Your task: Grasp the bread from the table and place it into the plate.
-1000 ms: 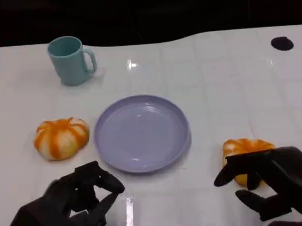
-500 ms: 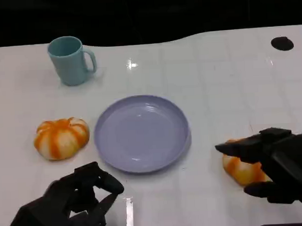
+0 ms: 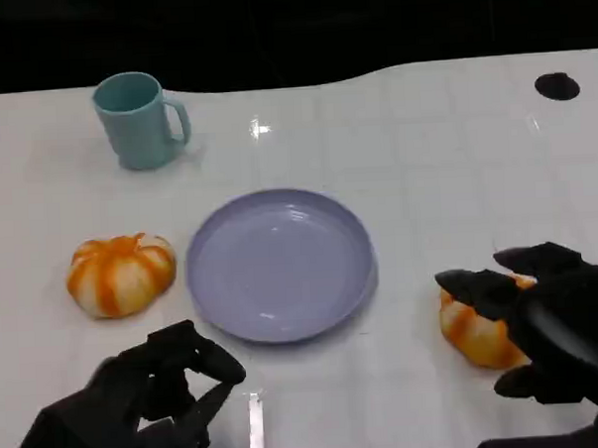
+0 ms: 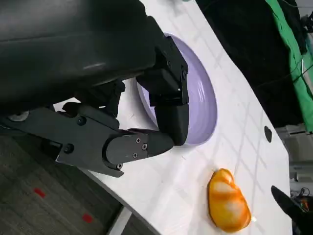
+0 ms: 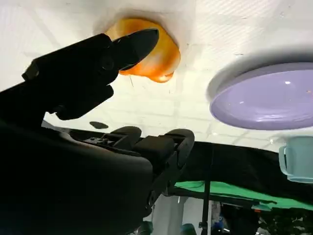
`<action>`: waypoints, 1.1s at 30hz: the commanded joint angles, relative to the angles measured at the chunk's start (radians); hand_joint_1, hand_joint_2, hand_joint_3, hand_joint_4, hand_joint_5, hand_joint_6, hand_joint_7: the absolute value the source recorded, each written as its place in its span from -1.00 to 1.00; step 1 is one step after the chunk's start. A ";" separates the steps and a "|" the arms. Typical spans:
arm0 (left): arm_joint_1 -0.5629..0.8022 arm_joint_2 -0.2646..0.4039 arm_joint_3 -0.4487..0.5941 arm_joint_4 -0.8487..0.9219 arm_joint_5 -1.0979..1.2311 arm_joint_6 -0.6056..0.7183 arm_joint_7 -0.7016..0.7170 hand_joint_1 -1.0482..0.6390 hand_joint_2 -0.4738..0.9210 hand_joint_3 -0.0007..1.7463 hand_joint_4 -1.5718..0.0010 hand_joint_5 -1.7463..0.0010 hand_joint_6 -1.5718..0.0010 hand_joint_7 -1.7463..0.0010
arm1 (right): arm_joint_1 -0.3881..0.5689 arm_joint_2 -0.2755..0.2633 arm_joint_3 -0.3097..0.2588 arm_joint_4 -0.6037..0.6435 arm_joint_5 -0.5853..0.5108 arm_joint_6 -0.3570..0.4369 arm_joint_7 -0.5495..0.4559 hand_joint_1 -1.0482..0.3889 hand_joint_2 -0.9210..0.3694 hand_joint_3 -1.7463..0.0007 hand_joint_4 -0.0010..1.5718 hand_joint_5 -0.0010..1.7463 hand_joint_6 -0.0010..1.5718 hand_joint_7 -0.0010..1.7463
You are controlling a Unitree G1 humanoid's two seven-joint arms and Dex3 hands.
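Two orange-and-white round breads lie on the white table. One bread [image 3: 121, 273] is left of the purple plate [image 3: 281, 262], the other bread [image 3: 472, 328] [image 5: 159, 58] [image 4: 227, 205] is right of it. My right hand [image 3: 552, 332] [image 5: 93, 73] hovers over the right bread with fingers spread above it and thumb beside it, holding nothing. My left hand [image 3: 138, 405] [image 4: 146, 112] rests near the table's front edge, below the plate's [image 4: 208, 98] left rim, fingers curled in on nothing. The plate [image 5: 266, 100] has nothing on it.
A teal mug [image 3: 141, 120] [image 5: 297, 164] stands at the back left, far from both hands. Dark round holes [image 3: 556, 86] sit at the table's far right and far left edges. The table's front edge runs just under both hands.
My right hand has moved up and forward from in front of the right bread to above it, fingers reaching across its top. The left hand and both breads stay put.
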 commanded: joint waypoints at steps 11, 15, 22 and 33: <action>0.002 0.008 0.004 -0.011 -0.001 -0.002 -0.004 -0.15 0.92 -0.37 0.05 -1.00 0.18 -0.49 | -0.177 -0.002 0.094 0.307 -0.011 0.066 -0.006 -0.29 -0.87 0.98 -0.74 -0.67 -0.51 -0.99; 0.004 0.009 0.003 -0.017 -0.001 0.001 -0.005 -0.17 0.92 -0.37 0.05 -1.00 0.18 -0.49 | -0.213 0.008 0.109 0.380 0.014 0.076 -0.017 -0.29 -0.92 0.98 -0.76 -0.68 -0.53 -1.00; 0.005 0.005 0.004 -0.023 -0.006 0.008 -0.003 -0.18 0.92 -0.38 0.05 -1.00 0.19 -0.49 | -0.279 0.023 0.136 0.507 0.043 0.072 -0.067 -0.27 -0.96 0.98 -0.67 -0.67 -0.44 -0.96; 0.012 0.003 0.001 -0.037 -0.001 0.019 0.001 -0.17 0.95 -0.40 0.09 -1.00 0.19 -0.47 | -0.331 0.046 0.090 0.708 0.226 -0.197 -0.466 0.34 -0.27 -0.21 0.21 0.98 0.17 0.60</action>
